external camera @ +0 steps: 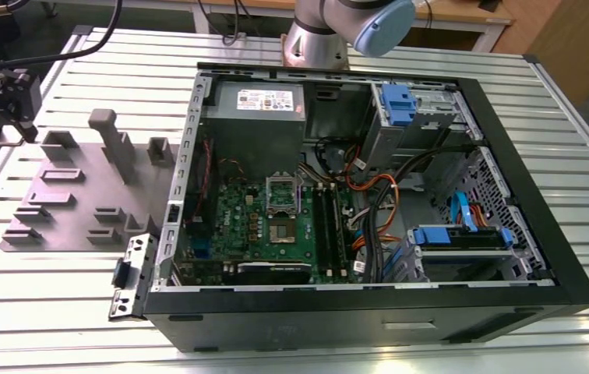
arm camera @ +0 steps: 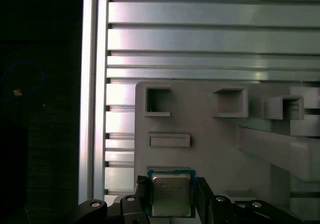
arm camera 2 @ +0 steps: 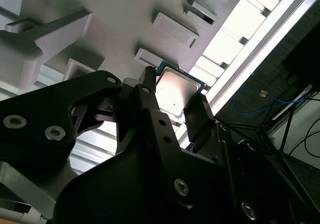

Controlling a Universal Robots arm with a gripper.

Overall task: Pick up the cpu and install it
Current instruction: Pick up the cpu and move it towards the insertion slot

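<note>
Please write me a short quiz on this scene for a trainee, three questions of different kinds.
1. True or false: the gripper is empty.
2. Beneath the cpu lies: A the green board, B the grey fixture plate, C bare table.
3. Fill in: the computer case lies with its side ____.
Key: 1 false, it is shut on the cpu; 2 B; 3 open.

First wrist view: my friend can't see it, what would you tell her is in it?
Two black fingers pinch a small square silver computer chip by its sides. Behind it lies a grey plastic tray with little box-shaped holders, on a table of shiny metal slats.
</note>
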